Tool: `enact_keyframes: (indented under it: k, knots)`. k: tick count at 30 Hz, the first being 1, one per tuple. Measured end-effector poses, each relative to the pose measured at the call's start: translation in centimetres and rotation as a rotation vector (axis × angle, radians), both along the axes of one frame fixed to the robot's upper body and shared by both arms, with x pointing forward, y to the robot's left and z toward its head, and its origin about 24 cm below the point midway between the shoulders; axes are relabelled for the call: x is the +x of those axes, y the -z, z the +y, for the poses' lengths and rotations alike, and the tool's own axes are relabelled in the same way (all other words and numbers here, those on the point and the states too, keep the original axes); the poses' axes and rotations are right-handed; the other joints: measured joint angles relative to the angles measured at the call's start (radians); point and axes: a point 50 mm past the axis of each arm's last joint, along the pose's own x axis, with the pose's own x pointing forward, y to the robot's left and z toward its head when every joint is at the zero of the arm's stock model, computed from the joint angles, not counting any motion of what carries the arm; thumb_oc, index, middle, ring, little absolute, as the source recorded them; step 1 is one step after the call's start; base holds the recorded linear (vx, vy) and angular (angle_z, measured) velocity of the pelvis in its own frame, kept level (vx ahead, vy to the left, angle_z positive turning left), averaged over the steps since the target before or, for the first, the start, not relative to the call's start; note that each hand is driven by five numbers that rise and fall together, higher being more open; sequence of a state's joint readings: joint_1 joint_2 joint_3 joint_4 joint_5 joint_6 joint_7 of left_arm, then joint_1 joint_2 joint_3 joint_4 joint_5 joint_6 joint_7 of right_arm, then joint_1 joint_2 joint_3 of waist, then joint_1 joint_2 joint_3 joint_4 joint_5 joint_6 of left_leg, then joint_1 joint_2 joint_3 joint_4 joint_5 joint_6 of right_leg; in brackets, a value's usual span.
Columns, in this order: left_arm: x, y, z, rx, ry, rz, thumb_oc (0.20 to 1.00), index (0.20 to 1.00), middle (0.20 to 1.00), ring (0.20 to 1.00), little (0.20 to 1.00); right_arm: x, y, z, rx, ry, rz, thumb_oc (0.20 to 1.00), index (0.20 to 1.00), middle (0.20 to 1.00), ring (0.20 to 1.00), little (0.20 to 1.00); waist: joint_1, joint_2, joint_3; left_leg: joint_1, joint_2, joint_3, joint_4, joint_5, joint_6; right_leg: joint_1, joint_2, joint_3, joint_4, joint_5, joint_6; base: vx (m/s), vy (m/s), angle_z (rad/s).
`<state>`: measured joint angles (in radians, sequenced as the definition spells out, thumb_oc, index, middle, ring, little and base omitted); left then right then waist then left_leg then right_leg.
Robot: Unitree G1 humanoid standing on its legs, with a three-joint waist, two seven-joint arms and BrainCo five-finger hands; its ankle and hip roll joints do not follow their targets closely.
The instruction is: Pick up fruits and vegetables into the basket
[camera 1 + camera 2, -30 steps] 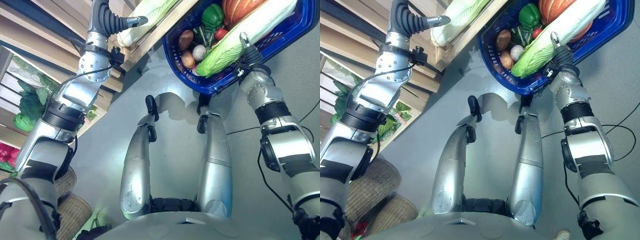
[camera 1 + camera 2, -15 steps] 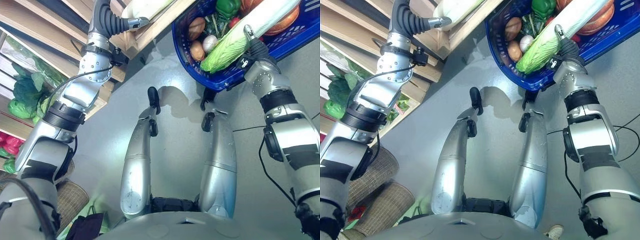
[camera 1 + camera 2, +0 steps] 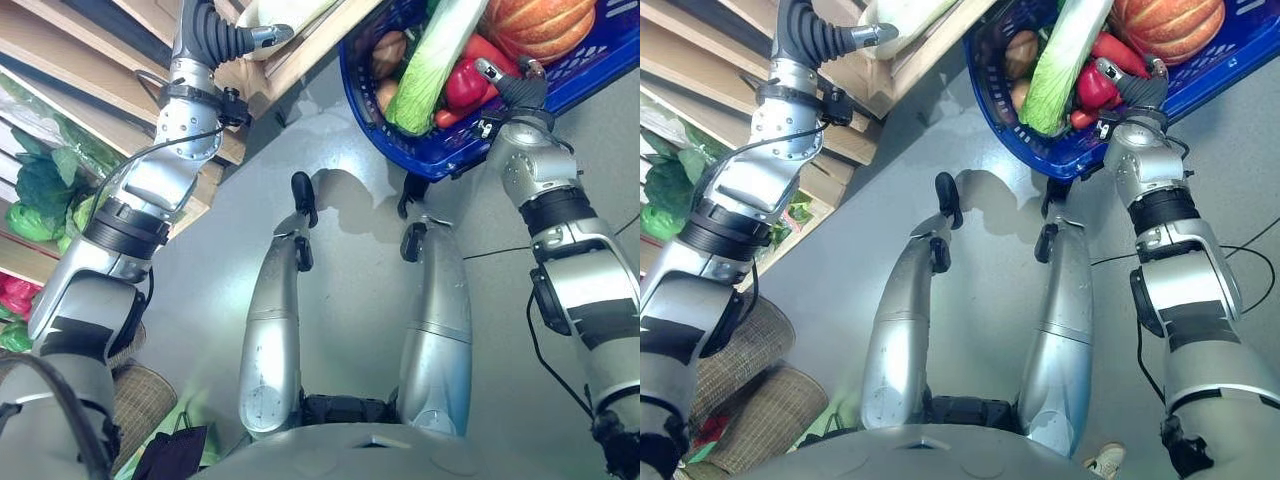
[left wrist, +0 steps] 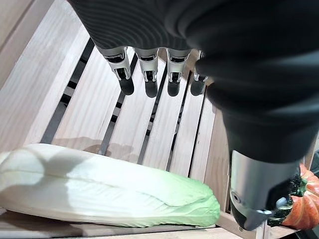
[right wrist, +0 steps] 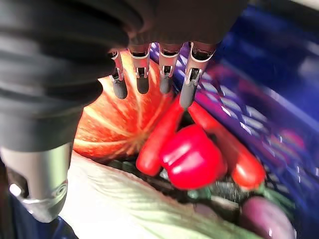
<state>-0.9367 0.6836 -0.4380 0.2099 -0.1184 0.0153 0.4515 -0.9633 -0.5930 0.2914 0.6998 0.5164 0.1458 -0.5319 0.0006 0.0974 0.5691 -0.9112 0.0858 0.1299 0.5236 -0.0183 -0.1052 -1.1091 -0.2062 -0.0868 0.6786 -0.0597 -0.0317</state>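
Two hands are working apart. The left hand (image 4: pixel 149 74) is hovering with fingers straight and empty over a slatted wooden shelf (image 4: pixel 75 99), a napa cabbage (image 4: pixel 99 191) lying just below its fingertips. The right hand (image 5: pixel 149 69) is reaching, fingers loosely extended and holding nothing, into the blue basket (image 3: pixel 450 150), above a pumpkin (image 5: pixel 119 124), red pepper (image 5: pixel 192 157) and another cabbage (image 3: pixel 425 60).

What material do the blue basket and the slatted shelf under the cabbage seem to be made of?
The blue basket looks like moulded plastic: glossy, one even colour, walls pierced in a regular grid. The slatted shelf looks like pale unpainted wood, matt, with faint grain along the boards. The cabbage lying on it looks smooth and slightly waxy; real or imitation, I cannot tell.
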Motion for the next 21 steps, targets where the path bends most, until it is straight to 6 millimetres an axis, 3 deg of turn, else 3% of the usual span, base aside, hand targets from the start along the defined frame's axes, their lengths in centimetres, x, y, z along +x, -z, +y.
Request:
enact_keyframes:
  k: [3, 6, 14, 21]
  knots:
    - [0.1, 0.6, 0.3, -0.003, -0.029, 0.027, 1.000, 1.000, 1.000, 1.000, 1.000, -0.7, 0.4, 0.4, -0.066, -0.021, -0.031, 1.000, 1.000, 1.000, 1.000, 1.000, -0.011, 0.000, 0.000, 0.012, 0.002, 0.014, 0.001, -0.009, 0.001, 0.000, 0.009, 0.019, 0.001, 0.003, 0.002, 0.01, 0.080, -0.15]
    - [0.2, 1.6, 1.4, -0.013, -0.091, 0.061, 1.000, 1.000, 1.000, 1.000, 1.000, -2.9, 1.1, 1.2, -0.133, -0.080, -0.113, 1.000, 1.000, 1.000, 1.000, 1.000, -0.044, -0.001, 0.000, 0.033, 0.002, 0.032, 0.003, -0.024, 0.002, 0.007, 0.015, 0.042, 0.001, 0.004, 0.004, 0.01, 0.114, -0.17]
    - [0.0, 4.8, 4.6, -0.061, -0.241, 0.184, 1.000, 1.000, 1.000, 1.000, 1.000, -8.2, 5.2, 1.8, -0.228, -0.202, -0.181, 1.000, 1.000, 1.000, 1.000, 1.000, -0.150, 0.000, 0.000, 0.148, 0.003, 0.086, -0.042, -0.041, 0.006, 0.074, 0.039, 0.103, -0.034, 0.005, 0.025, 0.03, 0.119, -0.18]
    - [0.5, 7.8, 7.7, -0.111, -0.387, 0.297, 1.000, 1.000, 1.000, 1.000, 1.000, -10.8, 5.9, 1.6, -0.315, -0.384, -0.188, 1.000, 1.000, 1.000, 1.000, 1.000, -0.219, 0.000, 0.000, 0.245, 0.005, 0.140, -0.105, -0.040, -0.003, 0.111, 0.062, 0.147, -0.051, 0.006, 0.027, 0.04, 0.097, -0.22]
